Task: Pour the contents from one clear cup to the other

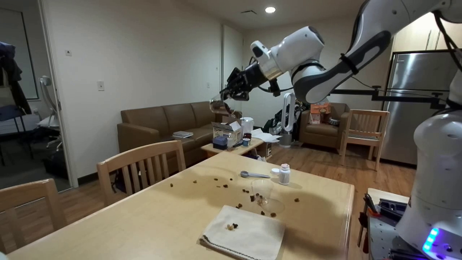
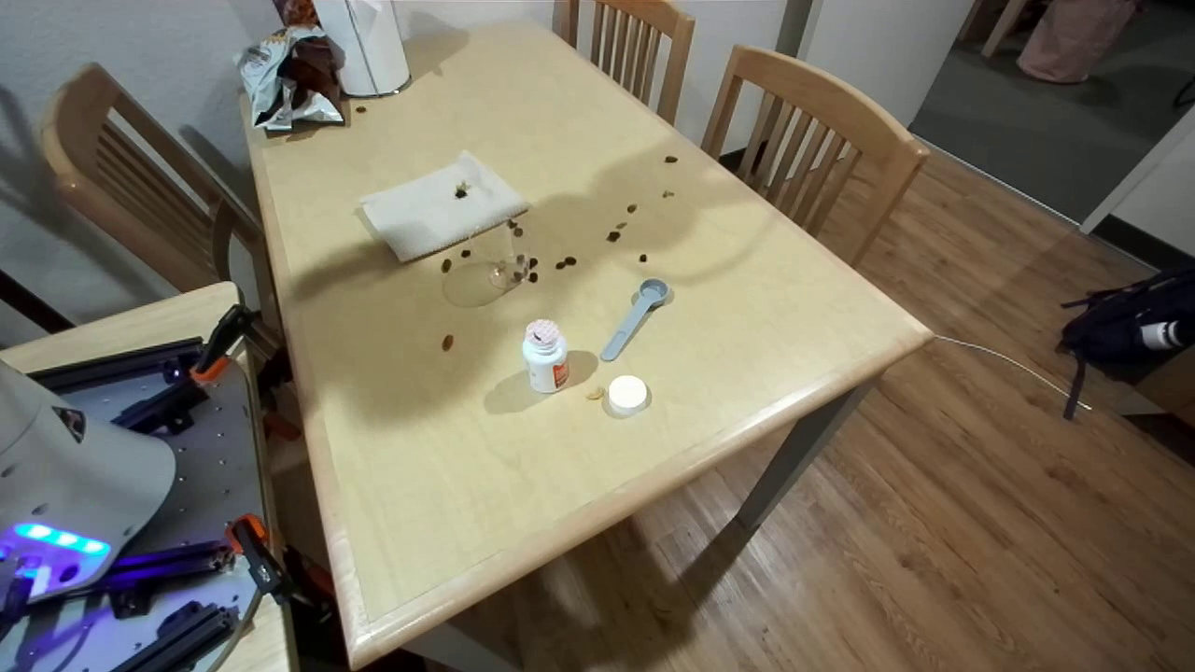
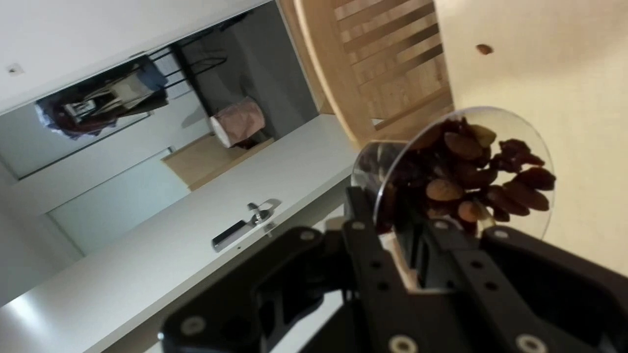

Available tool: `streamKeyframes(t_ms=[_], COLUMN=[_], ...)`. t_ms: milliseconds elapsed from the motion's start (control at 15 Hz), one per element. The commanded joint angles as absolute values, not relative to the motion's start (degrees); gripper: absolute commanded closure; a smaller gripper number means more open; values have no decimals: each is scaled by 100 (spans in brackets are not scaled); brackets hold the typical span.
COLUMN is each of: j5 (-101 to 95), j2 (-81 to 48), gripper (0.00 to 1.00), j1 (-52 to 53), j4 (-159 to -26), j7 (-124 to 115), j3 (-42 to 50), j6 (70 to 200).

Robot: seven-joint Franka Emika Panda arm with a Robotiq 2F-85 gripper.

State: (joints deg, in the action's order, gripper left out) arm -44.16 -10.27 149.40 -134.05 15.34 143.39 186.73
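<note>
Fingers [image 3: 368, 250]: closed on the wall of the raised cup [image 3: 368, 162], gripping it near the rim.
Raised cup: clear, tilted, in the air above the level of the bench [image 2: 467, 485]; its mouth shows in the wrist view.
Contents [image 3: 463, 145]: almonds and dark dried fruit, lying in the raised cup and reaching its rim on one side.
Standing cup [image 1: 261, 186]: clear, upright on the bench, near the towel [image 1: 252, 238]; a few dark pieces [image 1: 259, 198] show at its bottom, though inside or behind the clear wall is hard to tell.
Loose pieces [image 2: 570, 261]: brown and dark, strewn over the bench, some just beside the standing cup, others well apart.
Towel: off-white, folded flat, a small clump of pieces [image 1: 230, 227] on it.
Measuring spoon [image 2: 635, 318]: grey, flat on the bench, near the pill bottle [image 2: 546, 362].
Pill bottle: white, upright, a round white cap [image 2: 627, 395] lying just beside it.
</note>
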Motion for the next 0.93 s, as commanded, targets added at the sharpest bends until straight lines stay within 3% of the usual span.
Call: streamKeyframes(t_ms=[0, 333, 400, 667, 733, 867], j5=[-3794, -1469, -2045, -1656, -1656, -1721], j2=[59, 654, 634, 692, 693, 672], gripper=[95, 95, 81, 81, 95, 95], j1=[14943, 14602, 14881, 14712, 14711, 14727], j4=[-12852, -12062, -12440, -12086, -12089, -12077], j7=[2265, 4359, 3646, 4086, 4086, 4123], j3=[13629, 12565, 12917, 12676, 12675, 12702], j6=[17784, 16199, 16663, 16327, 16325, 16069])
